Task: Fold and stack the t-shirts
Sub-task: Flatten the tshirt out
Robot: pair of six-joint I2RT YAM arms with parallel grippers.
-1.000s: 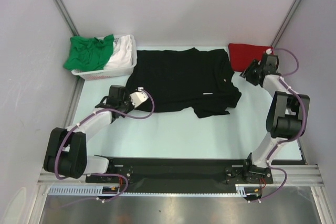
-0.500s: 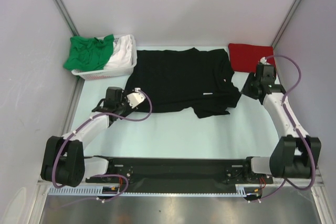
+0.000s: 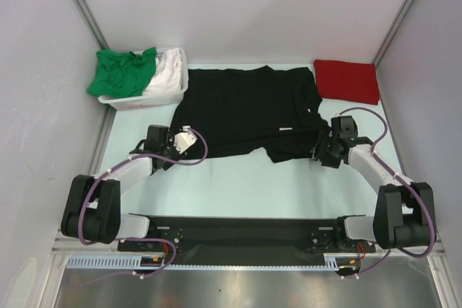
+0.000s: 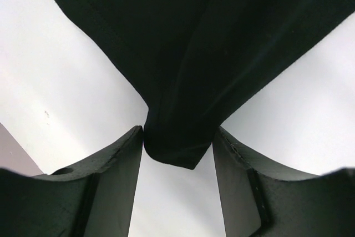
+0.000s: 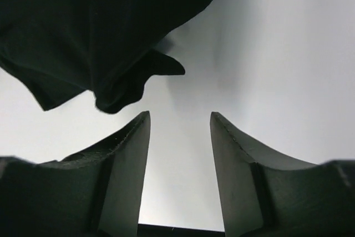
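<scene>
The black t-shirt (image 3: 249,110) lies spread flat mid-table. My left gripper (image 3: 172,154) is at its near-left corner. In the left wrist view the jaws (image 4: 177,137) stand wide open with that black corner (image 4: 177,148) lying between the fingertips. My right gripper (image 3: 320,155) is open and empty beside the shirt's near-right edge. In the right wrist view (image 5: 180,117) the black cloth (image 5: 94,37) lies ahead and to the left of the fingers. A folded red t-shirt (image 3: 346,81) sits at the back right. A green t-shirt (image 3: 123,73) and a white t-shirt (image 3: 167,73) are heaped in the basket.
The white plastic basket (image 3: 144,100) stands at the back left corner. Grey walls close in the table on the left, back and right. A black rail (image 3: 238,232) with the arm bases runs along the near edge.
My right arm has swung from beside the red t-shirt at the back right down to the black shirt's near-right edge. My left gripper has shifted slightly nearer along the shirt's left corner.
</scene>
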